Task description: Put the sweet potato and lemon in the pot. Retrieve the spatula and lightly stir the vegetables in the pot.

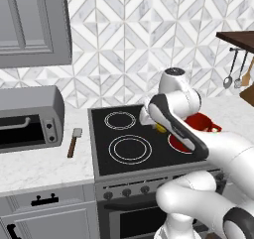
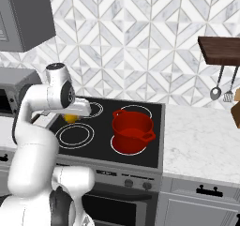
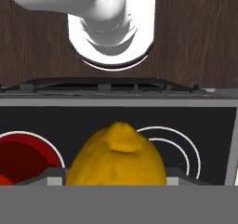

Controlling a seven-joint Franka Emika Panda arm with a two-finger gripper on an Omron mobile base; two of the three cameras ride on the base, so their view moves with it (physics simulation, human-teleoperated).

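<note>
- The stove (image 2: 136, 161) has a black glass top with white burner rings, set into a pale marble counter (image 2: 201, 140) below a patterned tile wall.
- A grey toaster oven (image 1: 27, 116) sits on the counter to the left of the stove.
- The white arm reaches out over the middle of the cooktop, and its upper links hide part of the pot in the left base view.
- The pot (image 2: 132, 131), bright red with short side handles, stands on the front right burner. Its inside looks bare red from the right base view, so I cannot tell whether the sweet potato is already in it.
- The spatula (image 1: 74, 142) lies on the counter between the toaster oven and the stove, pale blade toward the wall and dark handle toward the front edge, untouched.
- A metal spoon (image 2: 216, 91) and other utensils hang from a dark wooden shelf at the far right.
- The tool (image 2: 71, 117) hangs above the left burners, closed around the lemon (image 3: 116, 155), which bulges yellow between the finger tips in the hand view.
- The relation that matters: the pot lies to the right of the tool, across the cooktop and well apart from it. In the hand view its red rim shows at lower left.
- My judgement is that the lemon is in transit and needs a sideways carry over the pot's rim before release.
</note>
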